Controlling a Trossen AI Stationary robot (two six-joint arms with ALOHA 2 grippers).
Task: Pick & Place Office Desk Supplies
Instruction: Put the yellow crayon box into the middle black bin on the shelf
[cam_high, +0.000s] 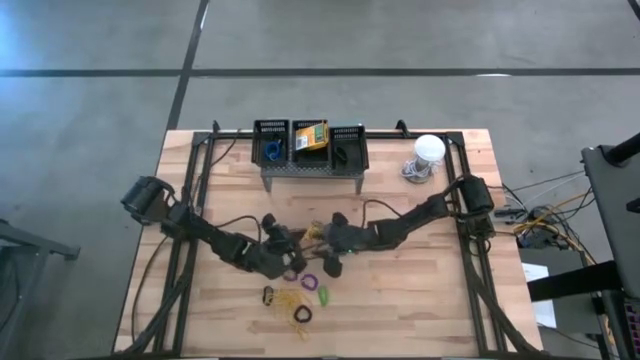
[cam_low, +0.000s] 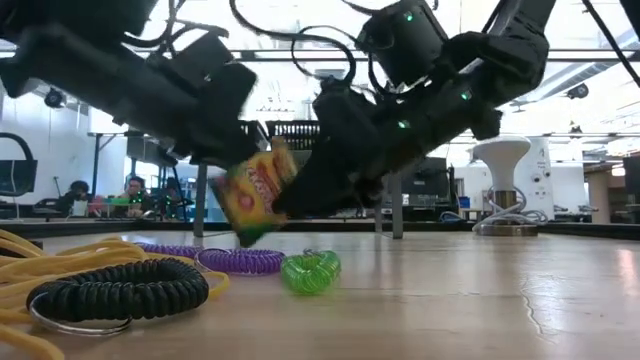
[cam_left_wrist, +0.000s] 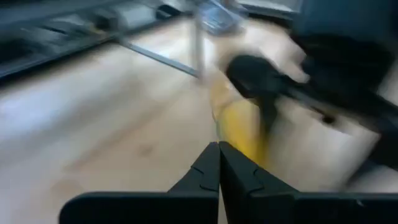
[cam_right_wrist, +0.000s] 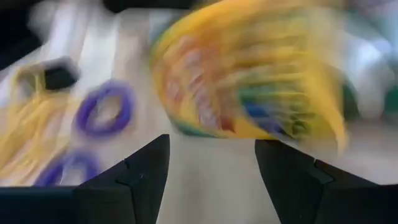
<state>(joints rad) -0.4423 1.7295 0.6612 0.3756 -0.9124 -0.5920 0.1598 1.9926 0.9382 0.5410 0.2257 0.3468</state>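
Bench (cam_high: 430, 300): wooden, both arms meeting near its middle. Grey perforated stand (cam_high: 312, 172) at the far edge carries three black mesh baskets (cam_high: 312, 143); the middle one holds a crayon box (cam_high: 311, 136). Right claw (cam_high: 322, 243): fingers spread wide in the wrist view, a second crayon box (cam_low: 256, 191) just ahead of them, tilted, clear of the bench. Left claw (cam_left_wrist: 219, 163): fingers pressed together, holding the second crayon box by its edge. Purple loops (cam_low: 240, 260), green loop (cam_low: 310, 271), black loop (cam_low: 118, 289), yellow bands (cam_low: 50, 262) lie on the bench near the front.
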